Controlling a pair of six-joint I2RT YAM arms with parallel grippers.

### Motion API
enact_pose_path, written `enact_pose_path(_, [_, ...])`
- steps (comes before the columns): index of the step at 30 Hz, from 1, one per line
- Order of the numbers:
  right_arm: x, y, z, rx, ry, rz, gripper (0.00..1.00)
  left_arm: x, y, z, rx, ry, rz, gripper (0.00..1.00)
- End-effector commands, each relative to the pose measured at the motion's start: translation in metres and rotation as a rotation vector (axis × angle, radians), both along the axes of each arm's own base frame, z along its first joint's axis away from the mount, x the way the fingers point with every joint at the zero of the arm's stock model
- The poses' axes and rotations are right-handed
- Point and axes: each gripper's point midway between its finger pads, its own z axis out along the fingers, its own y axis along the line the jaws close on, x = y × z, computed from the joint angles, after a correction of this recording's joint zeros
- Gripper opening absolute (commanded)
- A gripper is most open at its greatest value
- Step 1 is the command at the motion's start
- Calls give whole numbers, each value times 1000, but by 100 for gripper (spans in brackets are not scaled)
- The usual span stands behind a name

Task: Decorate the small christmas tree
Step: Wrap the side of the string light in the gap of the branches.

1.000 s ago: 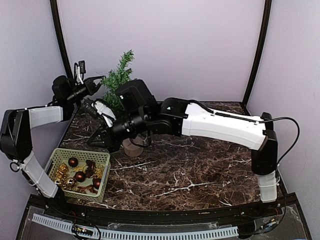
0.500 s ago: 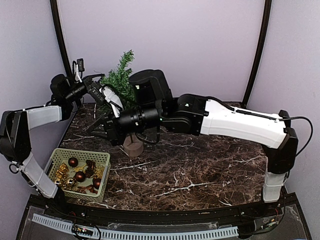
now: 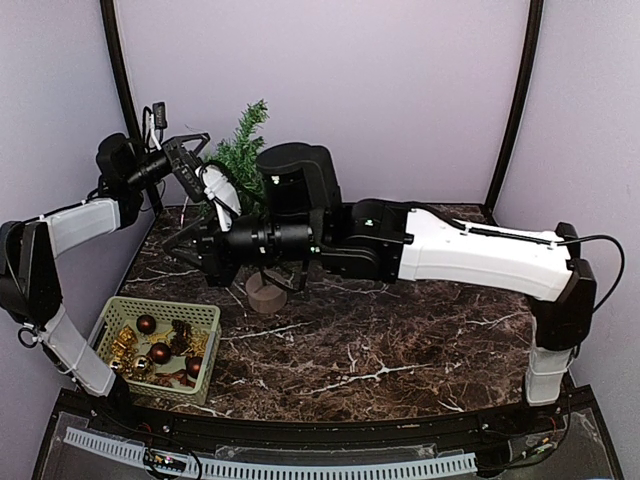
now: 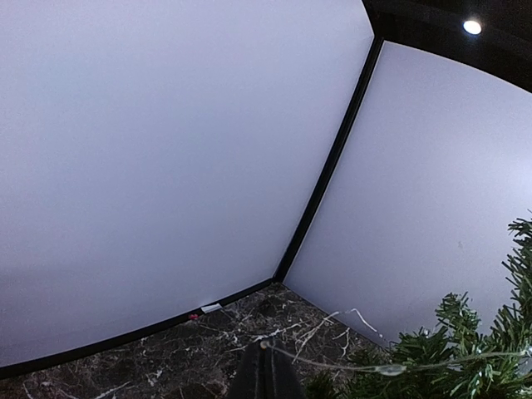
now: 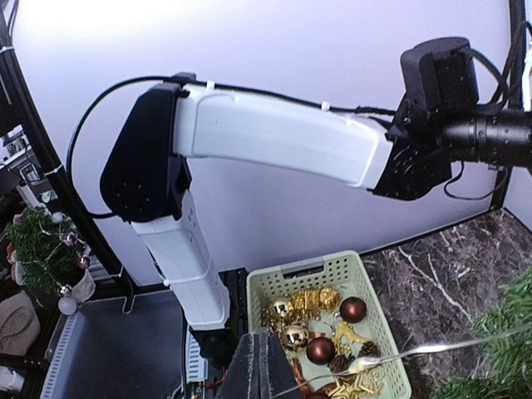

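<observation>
On the dark marbled table [image 3: 400, 340], you have the left gripper [image 4: 264, 353] pinched narrow on a thin light wire [image 4: 332, 360] running to the small christmas tree [image 3: 243, 150] at the back, left of centre, while the right gripper [image 5: 259, 345] is pressed closed with the wire just beside it.

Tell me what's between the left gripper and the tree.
A thin light wire spans from left gripper to small christmas tree, in the left wrist view.
</observation>
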Motion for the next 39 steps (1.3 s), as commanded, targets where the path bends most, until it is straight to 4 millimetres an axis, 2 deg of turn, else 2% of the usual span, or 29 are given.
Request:
enact_pose_path(1, [10,-4,66,215,-37,-57,0,-9,1,22,-7,-33,-16,0])
enact_pose_path(4, [10,1,76,240,-52,-40,0,-7,1,21,-19,-26,-26,0])
enact_pose_path(8, [0,10,72,222,-61,34,0,-6,1,16,-29,-12,-30,0])
enact_pose_path(11, [-14,17,55,158,-56,127,0,-8,3,7,-32,-10,-21,0])
enact_pose_path(16, [-28,19,14,15,-10,207,0,-10,7,-12,-35,4,-6,0])
enact_pose_path(21, [-29,4,-13,-96,10,184,0,-15,9,-26,-41,2,-1,0])
enact_pose_path(26, [-17,-14,-30,-129,41,73,0,-16,8,-37,-43,13,-12,1])
enact_pose_path(30, [-3,-35,-35,-115,69,-33,0,-15,6,-50,-25,44,-29,2])
enact_pose_path(32, [4,-50,-28,-87,81,-84,0,-16,5,-53,-20,52,-28,3])
enact_pose_path(35, [11,-70,-24,-63,93,-153,0,-18,4,-55,-13,59,-41,8])
enact_pose_path(39, [18,-95,-21,-53,109,-216,0,-22,1,-56,1,73,-70,24])
